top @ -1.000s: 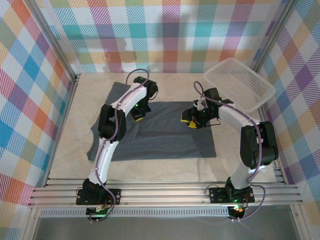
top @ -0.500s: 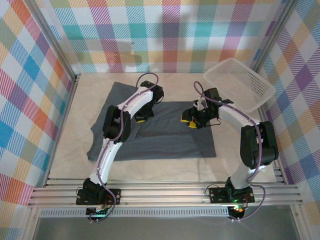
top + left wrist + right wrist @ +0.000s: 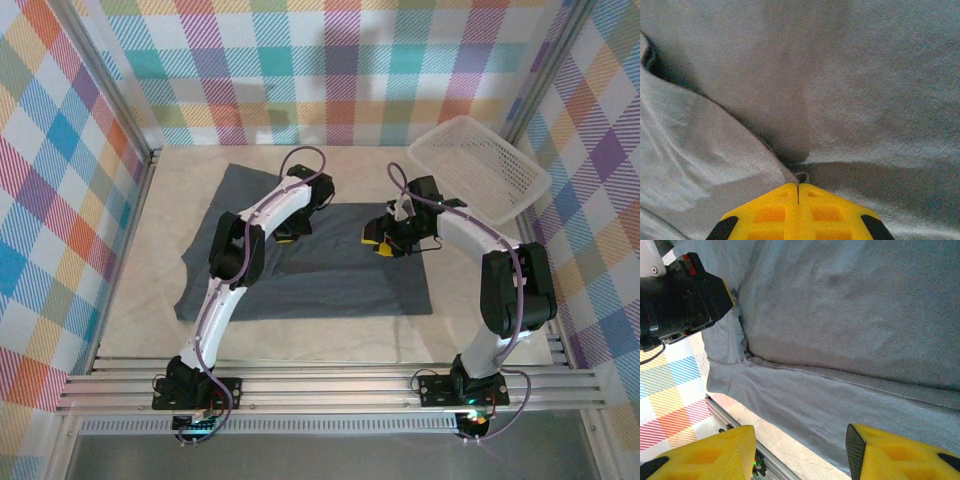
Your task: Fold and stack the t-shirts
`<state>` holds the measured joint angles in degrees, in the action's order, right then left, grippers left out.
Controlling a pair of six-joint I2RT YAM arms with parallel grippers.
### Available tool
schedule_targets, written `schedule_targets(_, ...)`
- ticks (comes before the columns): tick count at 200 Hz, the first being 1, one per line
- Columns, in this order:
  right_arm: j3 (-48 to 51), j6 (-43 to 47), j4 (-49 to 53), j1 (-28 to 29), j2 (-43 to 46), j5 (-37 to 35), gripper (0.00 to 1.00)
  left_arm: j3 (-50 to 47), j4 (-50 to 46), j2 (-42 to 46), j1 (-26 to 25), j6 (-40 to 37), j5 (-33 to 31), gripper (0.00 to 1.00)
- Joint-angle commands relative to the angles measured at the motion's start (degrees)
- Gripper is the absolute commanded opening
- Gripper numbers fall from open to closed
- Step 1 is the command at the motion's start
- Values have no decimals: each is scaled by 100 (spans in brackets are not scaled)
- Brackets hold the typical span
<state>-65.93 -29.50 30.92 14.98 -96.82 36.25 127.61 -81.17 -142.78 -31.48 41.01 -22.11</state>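
Soft slate-grey t-shirt [image 3: 340, 280] creases where the closed left hand [image 3: 798, 191] pinches it.

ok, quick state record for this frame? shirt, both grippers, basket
shirt: one, dark grey, spread on the table, not folded flat yet
left gripper: shut, over the shirt's far middle; a cloth ridge runs into its tips, so it looks pinched on the shirt
right gripper: open, just above the shirt, holding nothing
basket: white lattice, far right corner, apart from the shirt
stack: none yet
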Motion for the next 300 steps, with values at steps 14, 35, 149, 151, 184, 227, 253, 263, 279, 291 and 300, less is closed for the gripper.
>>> schedule_targets(14,32,23,162,-13,38,-112,52,-259,175,674,87,27,-244,40)
schedule_targets(35,130,62,401,-26,101,-415,52,-1077,470,1588,469,417,-73,46)
schedule_targets(149,401,220,1233,-98,-899,-1876,43,-5113,2351,2852,2648,1435,2343,23)
schedule_targets(151,387,233,1261,-94,-944,-1878,43,-5136,2338,2828,2654,1453,2354,22)
schedule_targets(184,311,288,1632,172,-1226,-2013,42,-5761,2403,2850,2907,1563,2294,22)
schedule_targets(227,577,165,1812,466,-1147,-2037,42,-6266,2323,3102,3192,1357,1949,22)
schedule_targets(253,650,131,1960,690,-1123,-1934,43,-6354,2392,3170,3280,1144,1840,22)
schedule_targets(263,682,98,1995,772,-1101,-1901,43,-6334,2425,3169,3289,1075,1847,22)
schedule_targets(279,734,-14,1991,822,-1047,-1792,43,-6276,2455,3175,3289,987,1848,22)
schedule_targets(291,748,-118,1979,831,-981,-1672,43,-6167,2432,3207,3289,926,1836,22)
schedule_targets(300,710,-183,2025,831,-919,-1654,43,-6023,2334,3259,3285,906,1791,23)
